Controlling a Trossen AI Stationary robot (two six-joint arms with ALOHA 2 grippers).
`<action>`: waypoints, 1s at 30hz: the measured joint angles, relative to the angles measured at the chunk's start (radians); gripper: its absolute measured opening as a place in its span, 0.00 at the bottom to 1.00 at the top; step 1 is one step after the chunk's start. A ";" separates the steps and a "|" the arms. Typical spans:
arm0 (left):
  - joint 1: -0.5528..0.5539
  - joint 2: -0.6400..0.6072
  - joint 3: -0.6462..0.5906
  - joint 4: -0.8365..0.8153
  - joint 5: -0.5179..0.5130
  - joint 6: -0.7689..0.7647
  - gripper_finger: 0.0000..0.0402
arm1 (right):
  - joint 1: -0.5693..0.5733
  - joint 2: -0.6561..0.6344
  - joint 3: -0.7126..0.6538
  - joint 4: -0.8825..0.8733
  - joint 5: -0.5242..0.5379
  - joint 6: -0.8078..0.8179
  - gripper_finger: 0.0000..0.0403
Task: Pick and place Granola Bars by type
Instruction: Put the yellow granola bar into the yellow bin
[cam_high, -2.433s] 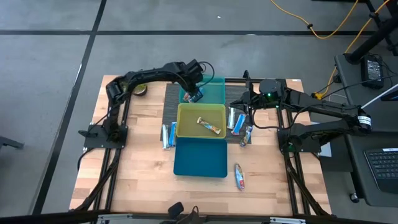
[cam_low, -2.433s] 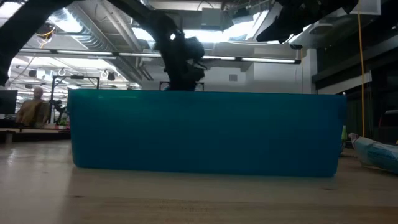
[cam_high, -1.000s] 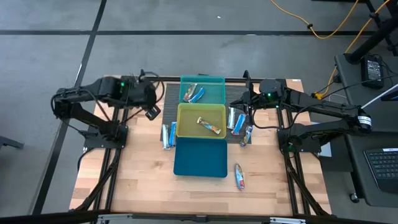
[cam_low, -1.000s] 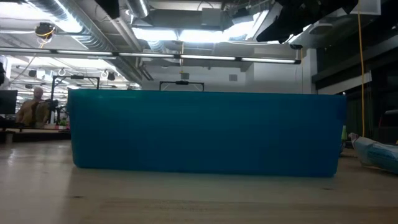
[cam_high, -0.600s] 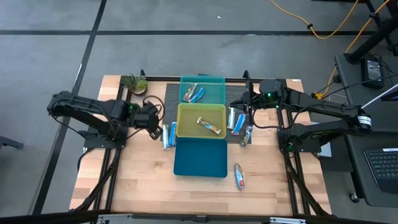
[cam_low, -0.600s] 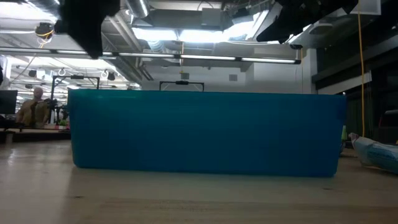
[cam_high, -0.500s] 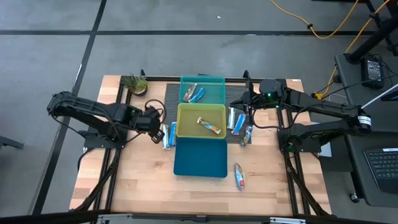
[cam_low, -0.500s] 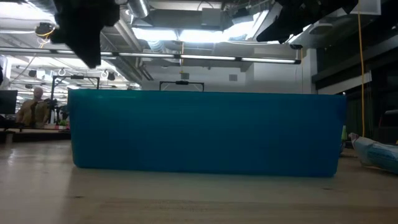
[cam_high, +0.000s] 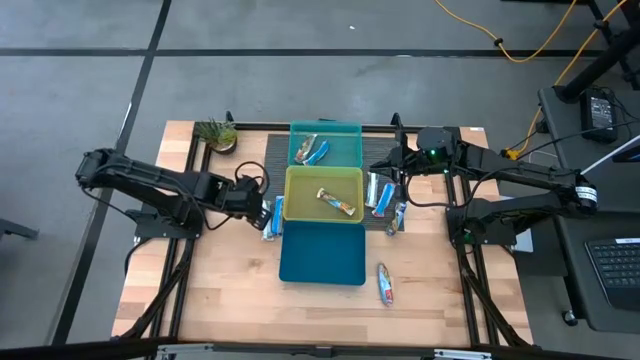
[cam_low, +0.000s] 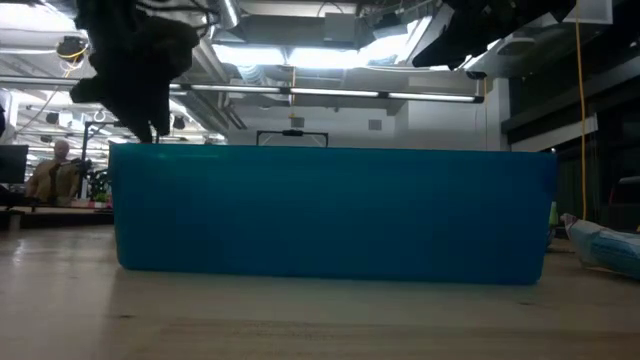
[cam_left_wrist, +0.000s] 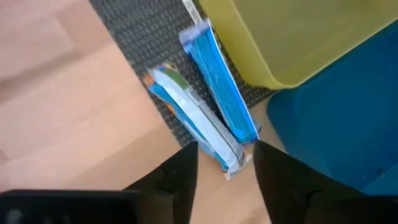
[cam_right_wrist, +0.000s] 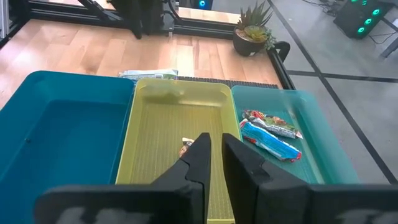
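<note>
Two Granola Bars lie side by side on the dark mat left of the yellow-green bin: a white-and-blue one and a blue one. My left gripper is low over their near ends, open, with a finger on either side. The teal bin holds two bars, and the yellow-green bin holds one. My right gripper hangs shut and empty above the bins' right side.
The blue bin stands nearest the table's near edge and fills the low view. More bars lie right of the yellow-green bin, and one lies on the bare wood. A potted plant stands at the far left.
My left gripper has come away from over the teal bin. It has moved left and toward the table's near edge, and now sits low over the two bars left of the yellow-green bin. The bars have not moved.
</note>
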 joint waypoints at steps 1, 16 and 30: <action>0.004 0.000 -0.016 0.023 0.016 0.000 0.39 | 0.000 0.000 0.000 0.000 0.000 -0.001 0.11; 0.064 0.001 -0.235 0.302 0.066 -0.060 0.66 | 0.000 0.000 0.000 0.000 0.000 -0.026 0.11; 0.094 0.107 -0.304 0.465 0.100 -0.036 0.67 | 0.000 0.000 0.000 0.000 0.000 -0.026 0.11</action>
